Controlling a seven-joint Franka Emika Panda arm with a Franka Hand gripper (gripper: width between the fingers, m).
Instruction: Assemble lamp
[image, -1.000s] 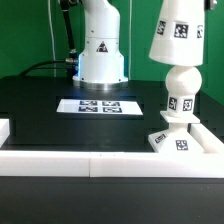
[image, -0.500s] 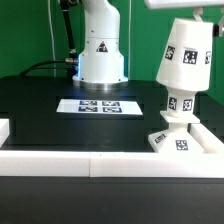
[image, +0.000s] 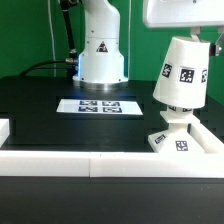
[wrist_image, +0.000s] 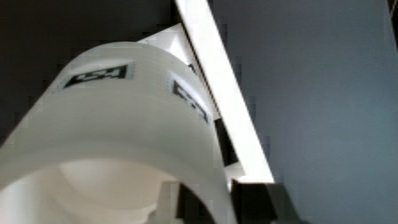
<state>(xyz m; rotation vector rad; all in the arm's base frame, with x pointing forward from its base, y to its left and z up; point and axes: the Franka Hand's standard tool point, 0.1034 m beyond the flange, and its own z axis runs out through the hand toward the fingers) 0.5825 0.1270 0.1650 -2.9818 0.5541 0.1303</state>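
I am putting the shade (image: 181, 72) over the bulb on the base (image: 172, 141), at the exterior view's right of the worktop (image: 60, 125). My gripper (image: 205, 38) pinches the shade's top. I should go down slowly and straight, so the shade sits flat.

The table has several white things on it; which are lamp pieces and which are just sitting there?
Lamp pieces: shade, held by the gripper over the bulb; base.

Just there: marker board; white wall along the table edge; robot pedestal.
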